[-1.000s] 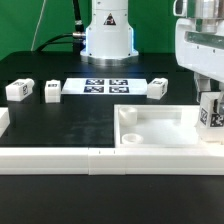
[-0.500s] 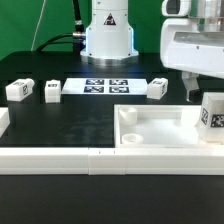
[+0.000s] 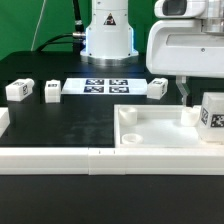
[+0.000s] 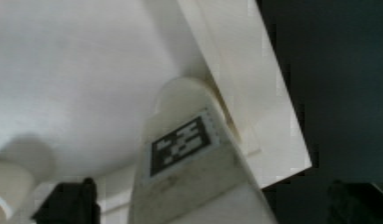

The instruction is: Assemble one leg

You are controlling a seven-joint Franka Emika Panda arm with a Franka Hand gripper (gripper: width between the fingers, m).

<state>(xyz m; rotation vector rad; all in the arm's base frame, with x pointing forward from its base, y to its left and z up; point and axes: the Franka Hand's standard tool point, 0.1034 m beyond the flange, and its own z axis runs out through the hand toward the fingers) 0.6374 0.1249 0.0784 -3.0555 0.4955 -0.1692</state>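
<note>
A white leg (image 3: 213,113) with a black-and-white tag stands upright in the near right corner of the large white square panel (image 3: 160,128). My gripper (image 3: 203,97) hangs just above it, open and empty, with one dark finger (image 3: 186,94) showing beside the leg. In the wrist view the leg (image 4: 184,143) lies between my two dark fingertips (image 4: 78,202), with gaps on both sides; the gripper (image 4: 214,205) is not touching it. Three more legs lie on the black table, two of them (image 3: 18,89) (image 3: 52,92) at the exterior view's left and the third (image 3: 157,89) behind the panel.
The marker board (image 3: 105,86) lies at the back middle, in front of the robot base (image 3: 108,35). A long white rail (image 3: 60,158) runs along the front edge. A round hole (image 3: 128,115) sits in the panel's left corner.
My gripper has turned. It let go of the leg, which stays standing in the panel's corner.
</note>
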